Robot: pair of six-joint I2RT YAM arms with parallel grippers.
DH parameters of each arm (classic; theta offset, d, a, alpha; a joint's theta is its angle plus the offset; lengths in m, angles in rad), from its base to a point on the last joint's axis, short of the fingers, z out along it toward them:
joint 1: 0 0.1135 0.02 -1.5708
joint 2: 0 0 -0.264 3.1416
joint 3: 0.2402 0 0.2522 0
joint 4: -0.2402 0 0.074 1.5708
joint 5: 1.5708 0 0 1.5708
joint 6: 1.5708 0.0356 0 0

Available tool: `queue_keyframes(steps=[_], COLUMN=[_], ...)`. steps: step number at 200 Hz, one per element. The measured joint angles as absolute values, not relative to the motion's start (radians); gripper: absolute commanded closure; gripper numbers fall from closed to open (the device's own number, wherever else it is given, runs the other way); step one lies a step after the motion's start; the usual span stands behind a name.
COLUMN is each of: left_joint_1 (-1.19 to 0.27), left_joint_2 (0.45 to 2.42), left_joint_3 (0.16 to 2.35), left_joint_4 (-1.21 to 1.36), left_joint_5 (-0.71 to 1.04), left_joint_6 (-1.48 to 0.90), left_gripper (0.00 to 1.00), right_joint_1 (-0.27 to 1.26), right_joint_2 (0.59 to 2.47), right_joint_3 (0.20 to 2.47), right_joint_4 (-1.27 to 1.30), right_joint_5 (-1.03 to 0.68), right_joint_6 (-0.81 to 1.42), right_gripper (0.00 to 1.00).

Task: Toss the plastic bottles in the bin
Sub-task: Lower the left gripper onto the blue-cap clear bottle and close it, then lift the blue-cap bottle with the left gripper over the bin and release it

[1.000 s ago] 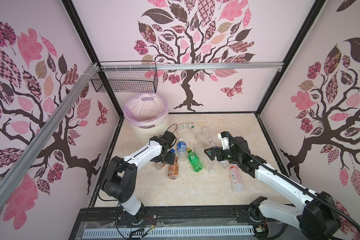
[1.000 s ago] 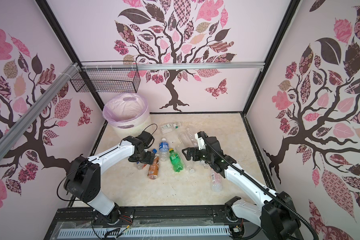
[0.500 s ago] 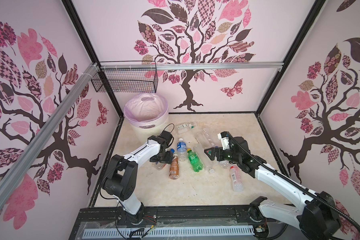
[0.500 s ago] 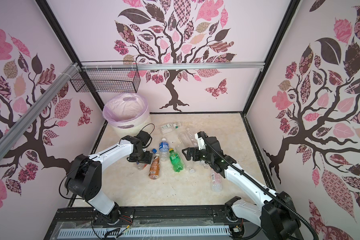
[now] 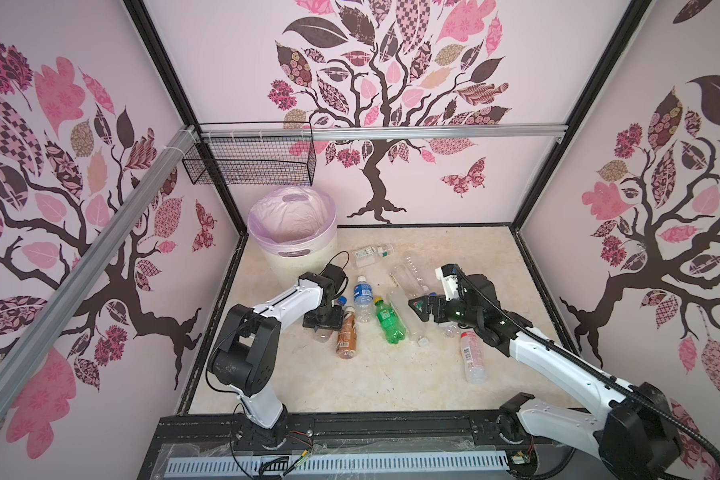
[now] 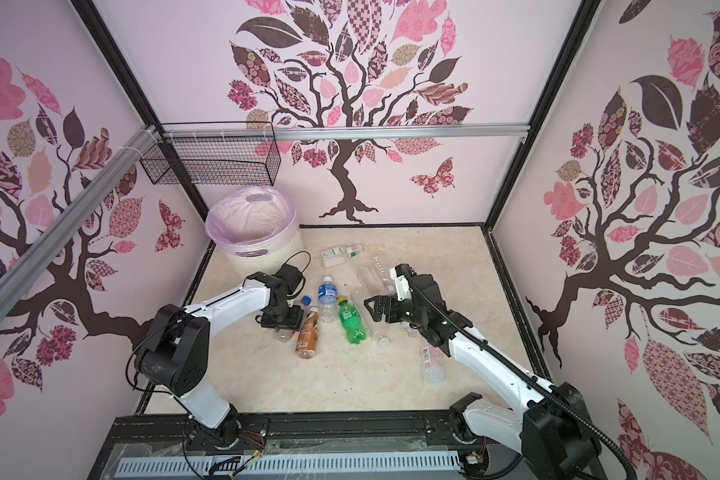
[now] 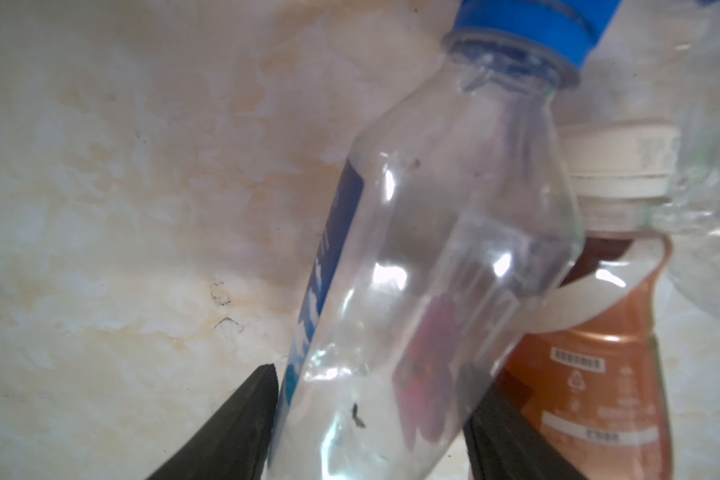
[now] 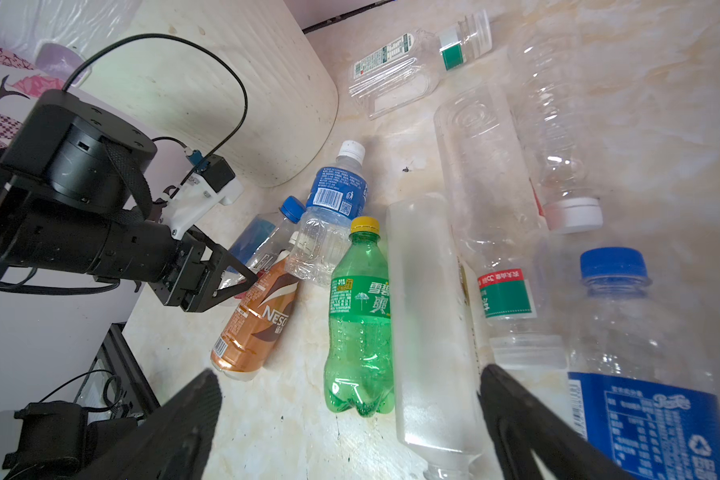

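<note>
Marbled beige floor [image 5: 308, 386], pink tree-print walls.
Bin [image 5: 296, 262]: upright, lilac-lined.
Bottles [image 5: 472, 357]: lying loose on the floor, spread out from just beside the bin.
Left gripper [image 7: 377, 382]: near the bin, jaws closing around the blue-cap bottle [image 7: 433, 270], which touches the brown bottle [image 7: 599, 374].
Right gripper [image 8: 348, 372]: farther from the bin, jaws wide, nothing held, above the green bottle [image 8: 360, 316] and frosted bottle [image 8: 429, 324].
</note>
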State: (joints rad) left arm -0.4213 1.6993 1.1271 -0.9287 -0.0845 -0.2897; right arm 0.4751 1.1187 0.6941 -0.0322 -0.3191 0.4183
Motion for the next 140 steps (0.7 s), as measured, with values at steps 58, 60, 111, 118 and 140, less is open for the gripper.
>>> queue_keyframes(steps=[58,60,111,118,140], left_joint_1=[-0.421,-0.421,-0.421,-0.421,-0.421], left_joint_2=[1.699,1.699,1.69,1.681,1.634], left_joint_3=[1.127,1.127,1.127,1.126,1.12], left_joint_4=[-0.929,-0.929,-0.928,-0.927,-0.918], left_joint_5=[-0.081,-0.081,-0.086,-0.086,-0.08], left_joint_6=[-0.29,-0.29,-0.293,-0.292,-0.291], left_gripper=[0.46,0.46,0.49,0.49,0.49], right_joint_1=[0.475,0.475,0.475,0.475,0.475], right_joint_2=[1.119,1.119,1.119,1.119,1.111], right_joint_3=[0.694,0.694,0.694,0.694,0.694], right_joint_4=[-0.032,-0.032,-0.033,-0.033,-0.038], right_joint_5=[-0.319,-0.319,-0.319,-0.319,-0.319], right_joint_6=[0.419,0.419,0.419,0.419,0.419], right_gripper=[0.0,0.0,0.0,0.0,0.01])
